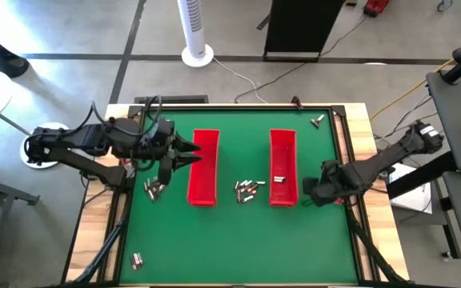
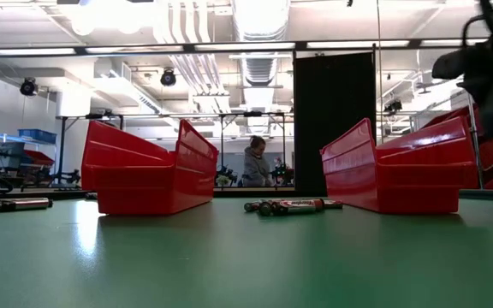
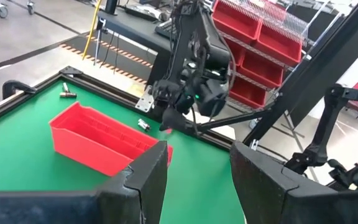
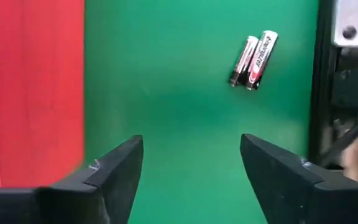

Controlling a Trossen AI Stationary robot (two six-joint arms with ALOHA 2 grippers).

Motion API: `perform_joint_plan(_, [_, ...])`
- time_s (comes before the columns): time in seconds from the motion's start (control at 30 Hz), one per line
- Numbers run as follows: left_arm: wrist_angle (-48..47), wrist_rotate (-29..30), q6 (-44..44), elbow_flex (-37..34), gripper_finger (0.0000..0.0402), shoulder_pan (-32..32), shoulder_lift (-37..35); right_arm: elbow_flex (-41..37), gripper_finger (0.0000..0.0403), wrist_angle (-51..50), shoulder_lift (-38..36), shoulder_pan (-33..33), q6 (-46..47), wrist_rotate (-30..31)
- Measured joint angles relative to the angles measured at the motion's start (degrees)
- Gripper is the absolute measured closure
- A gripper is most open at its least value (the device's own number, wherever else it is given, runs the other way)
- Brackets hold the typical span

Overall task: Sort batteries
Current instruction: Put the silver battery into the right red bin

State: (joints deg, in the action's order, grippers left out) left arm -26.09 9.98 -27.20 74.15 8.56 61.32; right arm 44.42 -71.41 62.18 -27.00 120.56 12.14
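Note:
Two long red trays, left (image 1: 203, 168) and right (image 1: 282, 166), lie on the green mat. Batteries lie loose between the trays (image 1: 249, 189), left of the left tray (image 1: 154, 190), near the front left corner (image 1: 137, 259) and at the far right (image 1: 318, 120); a few lie in the right tray (image 1: 278, 179). My left gripper (image 1: 189, 154) hovers open at the left tray's left wall, its fingers (image 3: 145, 180) with nothing between them. My right gripper (image 4: 191, 168) points down, open, just right of the right tray (image 4: 30, 93), near two batteries (image 4: 253, 59) on the mat.
A black raised frame (image 1: 344, 152) borders the mat on wooden edges. In the low view the middle batteries (image 2: 289, 205) lie between the trays' ends (image 2: 144, 171). A person (image 2: 253, 162) stands in the room behind. Bare mat (image 1: 238, 240) stretches toward the near edge.

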Motion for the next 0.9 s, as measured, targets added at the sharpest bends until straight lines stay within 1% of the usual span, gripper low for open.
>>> perform_joint_plan(0.1, [-0.02, 0.00, 0.95, 0.00, 0.0246, 0.00, 0.47, -0.96, 0.0167, -0.31, 1.78, -2.82, 10.41, 2.75])
perform_joint_plan(0.23, [-0.07, -0.02, 1.14, 0.00, 0.0246, 0.00, 0.46, -2.64, 0.0190, -0.41, 4.06, -3.17, 13.01, 1.36])
perform_joint_plan(0.33, [-0.41, -0.45, 1.10, 0.00, 0.0246, -0.01, 0.04, -3.57, 0.0202, -0.26, 4.93, -3.16, 13.75, -0.05])
perform_joint_plan(0.53, [-0.69, -2.24, 0.36, 0.00, 0.0246, 0.09, -1.05, -4.10, 0.0216, 0.05, 7.70, -3.82, 14.94, -0.57])
perform_joint_plan(0.67, [-0.66, -5.79, 0.29, 0.00, 0.0246, 0.09, -1.27, -3.99, 0.0221, 1.50, 9.56, -4.16, 14.68, -0.63])
perform_joint_plan(0.8, [-0.59, -7.69, 0.29, 0.00, 0.0246, 0.15, -1.27, -1.23, 0.0225, 0.83, 9.91, -4.26, 14.40, -0.24])
perform_joint_plan(0.9, [-0.37, -7.69, 0.31, 0.00, 0.0246, 0.13, -1.27, 2.51, 0.0225, -3.65, 8.72, -4.05, 12.62, 1.78])
